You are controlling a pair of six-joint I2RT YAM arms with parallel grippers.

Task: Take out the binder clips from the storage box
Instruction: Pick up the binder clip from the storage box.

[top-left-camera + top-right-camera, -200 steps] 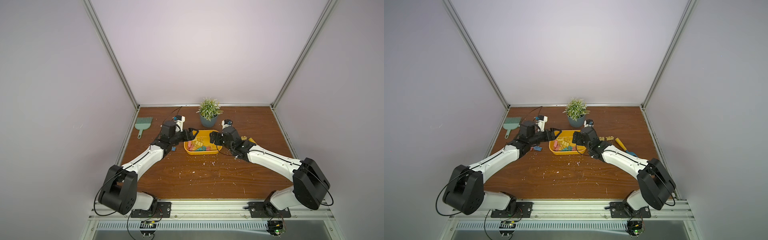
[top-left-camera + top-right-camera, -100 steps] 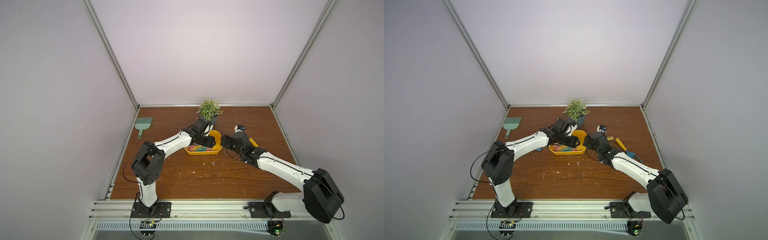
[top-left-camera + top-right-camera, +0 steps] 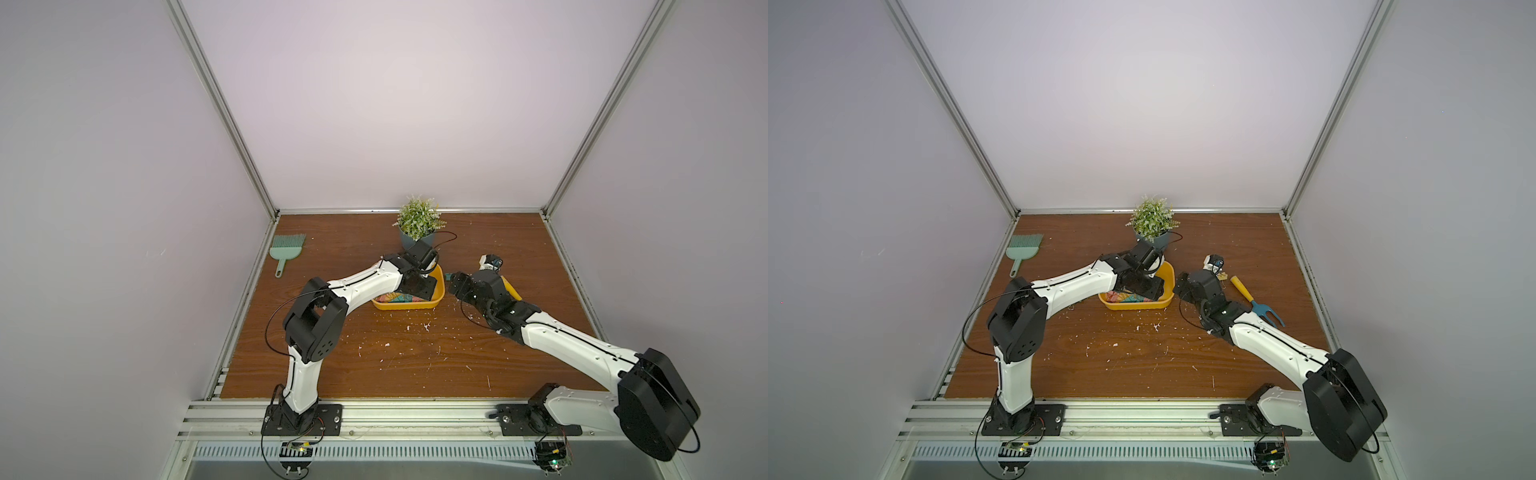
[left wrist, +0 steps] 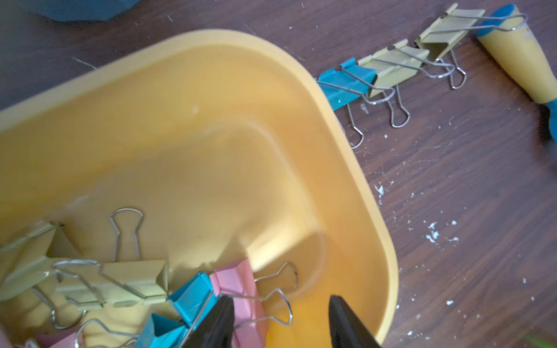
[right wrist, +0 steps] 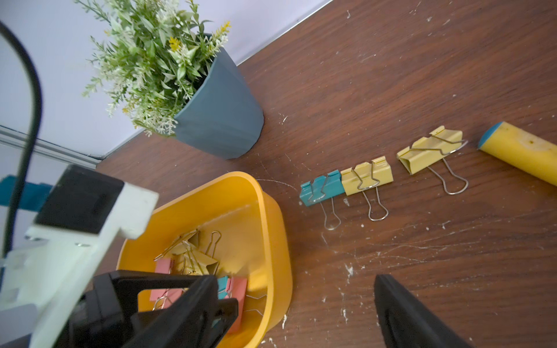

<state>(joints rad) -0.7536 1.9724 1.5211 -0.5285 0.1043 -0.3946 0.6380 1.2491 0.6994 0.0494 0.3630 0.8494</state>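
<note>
Pastel binder clips (image 4: 129, 280) are lying in two lots from where I'm standing: a heap inside the storage box (image 4: 211, 120) and three out on the wooden table (image 3: 415, 365). The yellow box is sitting mid-table, just in front of the plant pot (image 3: 417, 239), with an arm reaching toward it from either side.

The left gripper (image 4: 280, 325) is hanging inside the box, its jaws standing partly apart and clamping nothing. A pink clip (image 4: 238, 283) is lying right at one finger (image 4: 217, 322), and its wire loops are poking into the gap. A teal clip (image 4: 193, 295) is resting against the pink one, and several yellow clips (image 4: 90, 289) are tangling beside them, handles crossing.

The right gripper (image 5: 295, 316) is hovering over the table just beside the box, jaws spread wide and holding nothing. Ahead of it the three outside clips are sitting in a row. A second teal clip (image 5: 321, 186) is lying just beside the box wall, with a yellow clip (image 5: 367, 176) touching it. A last yellow clip (image 5: 428, 150) is sitting slightly apart, nearest the yellow handle of a blue-forked garden tool (image 3: 1250, 297).

A green hand brush (image 3: 286, 249) is lying well apart by the left wall. White crumbs are littering the wood in front of the box.
</note>
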